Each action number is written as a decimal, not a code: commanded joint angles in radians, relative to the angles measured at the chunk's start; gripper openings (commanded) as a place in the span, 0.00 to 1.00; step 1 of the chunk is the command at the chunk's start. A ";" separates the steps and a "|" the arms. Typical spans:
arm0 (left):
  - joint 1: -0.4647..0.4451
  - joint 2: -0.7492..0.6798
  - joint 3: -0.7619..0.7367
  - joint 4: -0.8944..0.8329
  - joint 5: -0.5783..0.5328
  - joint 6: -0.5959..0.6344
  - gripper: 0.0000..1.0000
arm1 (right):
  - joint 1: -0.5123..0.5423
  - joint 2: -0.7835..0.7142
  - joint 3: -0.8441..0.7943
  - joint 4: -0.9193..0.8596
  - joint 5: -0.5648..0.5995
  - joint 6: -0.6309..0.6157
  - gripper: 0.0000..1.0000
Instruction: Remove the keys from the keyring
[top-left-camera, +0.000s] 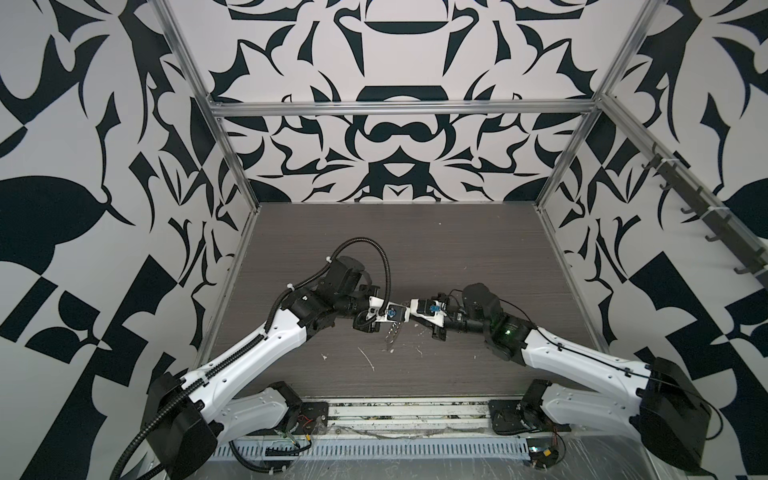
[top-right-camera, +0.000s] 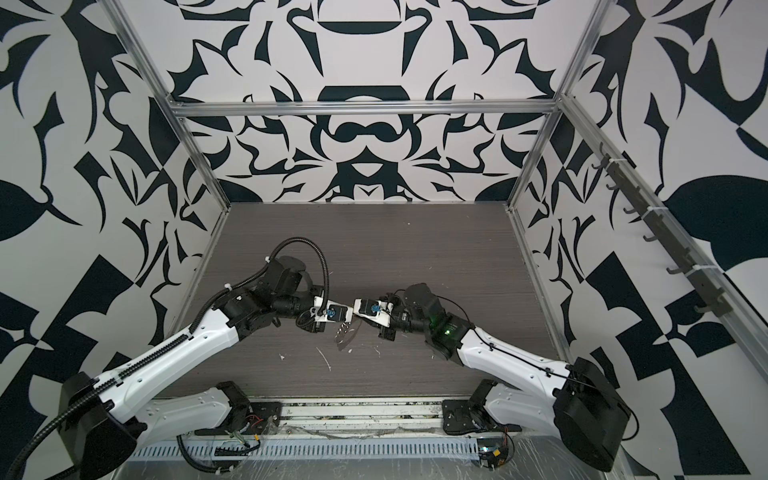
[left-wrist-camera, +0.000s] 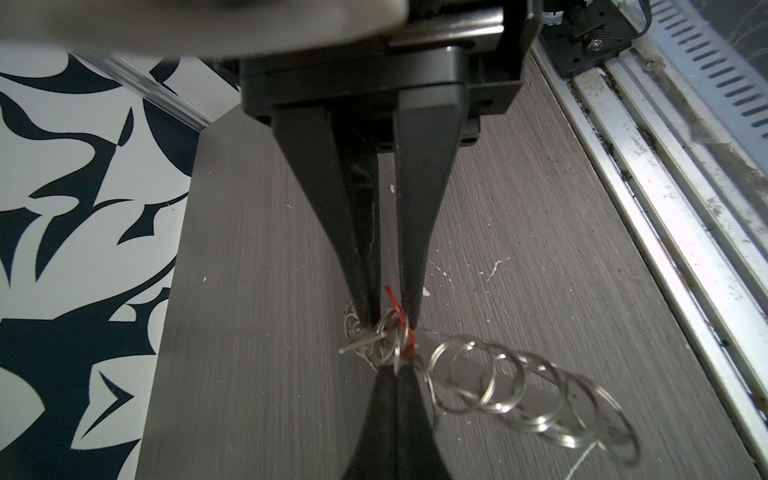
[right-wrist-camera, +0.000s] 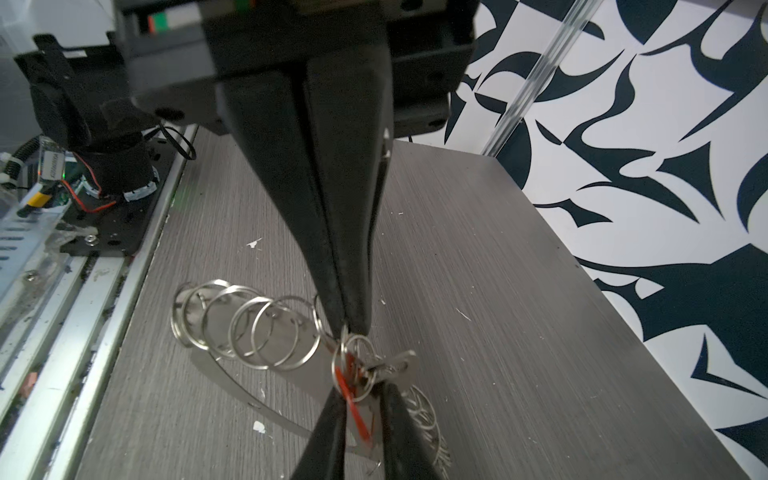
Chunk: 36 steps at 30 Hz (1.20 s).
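Left claw (left-wrist-camera: 388, 322), right claw (right-wrist-camera: 349, 330) on keyring (left-wrist-camera: 401, 347)

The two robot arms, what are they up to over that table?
The left gripper and right gripper meet above the table, holding the keyring up between them. The left looks clamped on its red tag; the right pinches the ring itself. The keys are not off yet, and a chain of rings trails to one side.

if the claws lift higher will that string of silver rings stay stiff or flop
Probably floppy: the ring chain is separate linked loops dangling from one end. Likely to swing; it looks motion-blurred in the left wrist view. Thin wire, so probably light.
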 joint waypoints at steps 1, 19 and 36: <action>-0.003 -0.026 -0.010 0.016 0.024 0.018 0.00 | -0.001 -0.015 0.047 -0.011 -0.010 -0.020 0.14; -0.002 -0.034 -0.026 0.063 0.003 -0.007 0.00 | -0.007 -0.094 0.119 -0.228 0.079 -0.100 0.00; -0.003 -0.096 -0.085 0.186 -0.010 -0.009 0.00 | -0.021 -0.134 0.132 -0.130 0.086 -0.008 0.31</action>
